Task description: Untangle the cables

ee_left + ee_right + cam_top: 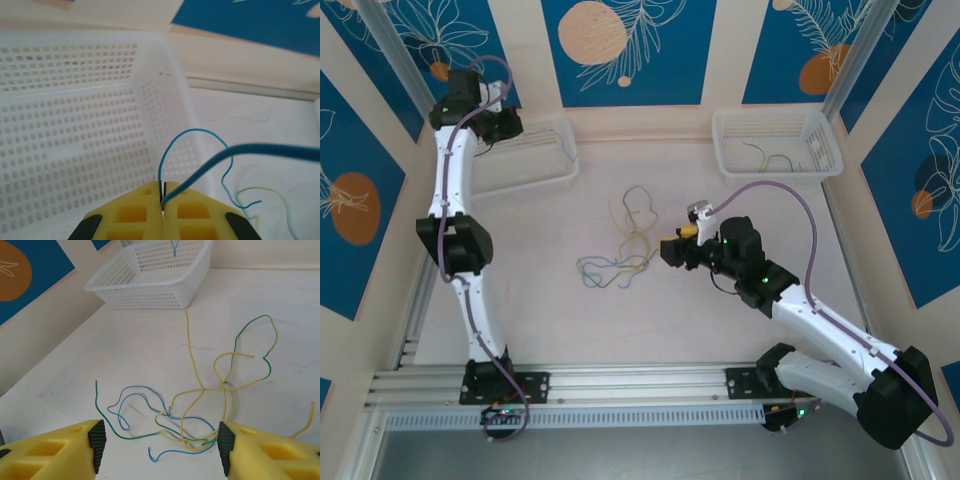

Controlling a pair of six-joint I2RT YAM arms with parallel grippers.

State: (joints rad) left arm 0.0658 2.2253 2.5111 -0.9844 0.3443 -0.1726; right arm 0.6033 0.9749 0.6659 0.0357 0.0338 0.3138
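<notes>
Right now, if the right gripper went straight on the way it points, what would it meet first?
Most likely the tangle of cables on the table: the open right gripper frames its near loops. The white basket lies well beyond. Depth is unclear, so the table itself may come as soon.

Left wrist view: a blue wire, blurred thick by nearness, runs off frame at 3 o'clock; the left gripper is cropped at 6 o'clock. Right wrist view: a pale yellow wire vanishes at 4 o'clock behind a finger of the right gripper. From above, strands in the 1 o'clock basket, perhaps two, too small to count
</notes>
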